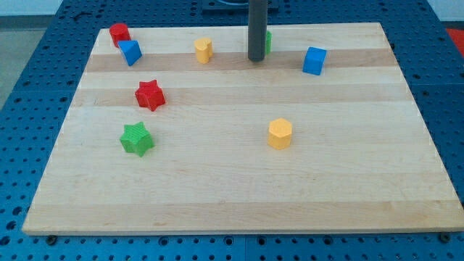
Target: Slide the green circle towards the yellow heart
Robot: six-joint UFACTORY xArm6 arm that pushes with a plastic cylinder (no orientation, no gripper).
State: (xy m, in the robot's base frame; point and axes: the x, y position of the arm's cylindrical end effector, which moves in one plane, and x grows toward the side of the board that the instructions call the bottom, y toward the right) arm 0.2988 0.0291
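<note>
- Pale wood, in lengthwise planks, makes up the counter [239, 181], which fills most of the camera view and lies on a blue perforated base [29, 145].
- My dark rod [257, 25] drops in from the view's top; my tip [256, 59] meets the counter near its top edge. The rod carries no jaws, so there is no spread or pinch to report.
- A blue cube [315, 60] stands to the view's right of my tip, apart from it.
- A yellow hexagon block [280, 134] stands alone in the middle of the counter, well below my tip.
- A green star [137, 138] rests at the view's lower left; a red star [150, 95] lies just above it, apart.
- A second blue block [130, 52] leans close against a red block [119, 33] at the top left corner; I cannot tell whether they touch.
- The yellow heart [204, 50] waits to the view's left of my tip, near the top edge.
- The green circle [267, 41] shows only as a sliver behind the rod's right side, just beside my tip, with the rod between it and the heart.
</note>
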